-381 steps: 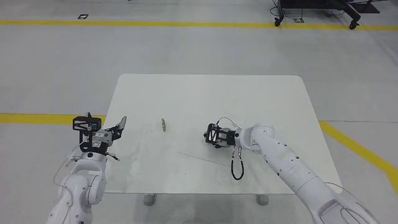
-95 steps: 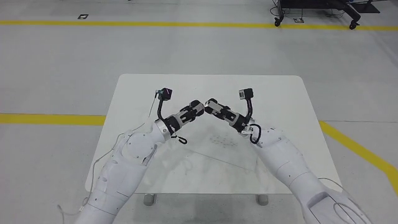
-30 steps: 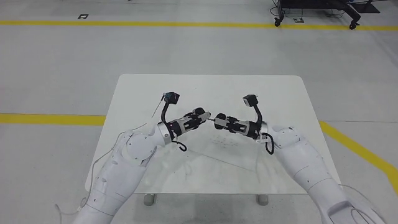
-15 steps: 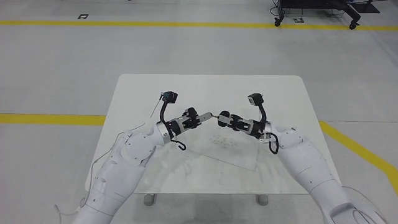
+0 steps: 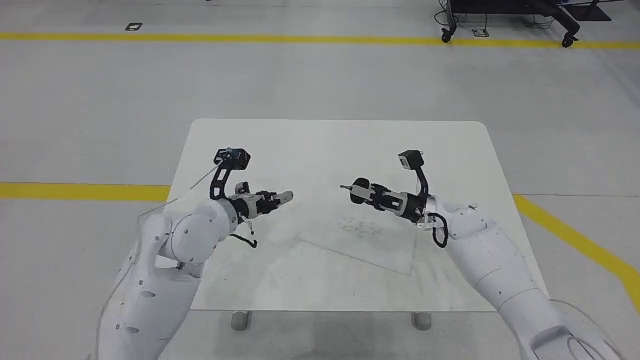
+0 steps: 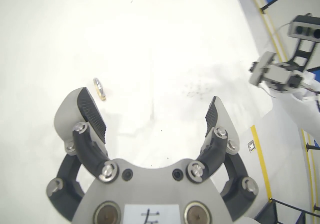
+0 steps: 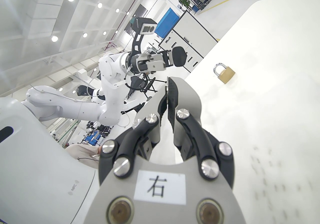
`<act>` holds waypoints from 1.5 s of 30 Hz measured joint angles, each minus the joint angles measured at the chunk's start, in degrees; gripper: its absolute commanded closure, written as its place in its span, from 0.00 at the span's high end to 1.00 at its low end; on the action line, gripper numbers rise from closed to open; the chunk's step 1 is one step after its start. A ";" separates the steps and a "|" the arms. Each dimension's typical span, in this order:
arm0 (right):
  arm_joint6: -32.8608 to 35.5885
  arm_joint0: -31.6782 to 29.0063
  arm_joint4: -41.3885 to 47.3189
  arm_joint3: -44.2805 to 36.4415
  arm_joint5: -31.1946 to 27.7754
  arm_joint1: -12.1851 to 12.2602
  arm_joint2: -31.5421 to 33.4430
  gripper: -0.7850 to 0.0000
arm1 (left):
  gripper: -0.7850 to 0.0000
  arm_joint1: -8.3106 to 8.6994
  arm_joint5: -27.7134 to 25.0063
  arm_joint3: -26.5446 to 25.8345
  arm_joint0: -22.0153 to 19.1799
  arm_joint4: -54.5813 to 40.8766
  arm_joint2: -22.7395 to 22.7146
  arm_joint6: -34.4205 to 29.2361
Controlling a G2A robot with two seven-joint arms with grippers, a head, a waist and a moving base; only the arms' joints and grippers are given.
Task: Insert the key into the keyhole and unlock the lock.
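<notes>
A small brass padlock (image 7: 224,73) with a silver shackle lies on the white table (image 5: 400,140). In the left wrist view the padlock (image 6: 99,89) shows edge-on, just past one fingertip. My left gripper (image 6: 148,98) hangs open above the table with nothing between its fingers, left of centre in the top view (image 5: 280,198). My right gripper (image 7: 168,84) is shut and held above the table's middle (image 5: 352,189), pointing at the left gripper. A thin metal tip, the key (image 5: 343,188), sticks out of it. A clear gap separates the two grippers.
A patch of dark scuff specks (image 5: 355,225) marks the table in front of the right gripper. The far half of the table is bare. Yellow floor lines (image 5: 80,191) run past both table sides.
The two grippers were tip to tip over the table's middle. My left arm has pulled back to the left, leaving a gap. The right gripper has hardly moved.
</notes>
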 measured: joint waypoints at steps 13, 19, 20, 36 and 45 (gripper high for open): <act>0.00 0.00 0.00 0.00 0.00 0.00 0.00 0.00 | 0.76 -2.62 11.40 15.61 -14.70 14.38 13.60 -11.16; 0.00 0.00 0.00 0.00 0.00 0.00 0.00 0.00 | 0.54 -3.22 13.12 18.93 -15.99 15.30 14.19 -9.66; 0.00 0.00 0.00 0.00 0.00 0.00 0.00 0.00 | 0.49 -3.32 13.41 19.30 -16.04 14.81 14.05 -9.30; 0.00 0.00 0.00 0.00 0.00 0.00 0.00 0.00 | 0.23 -4.71 14.45 24.31 -18.09 15.44 15.91 -7.11; 0.00 0.00 0.00 0.00 0.00 0.00 0.00 0.00 | 0.00 -5.66 12.10 25.65 -19.21 13.90 17.28 -6.95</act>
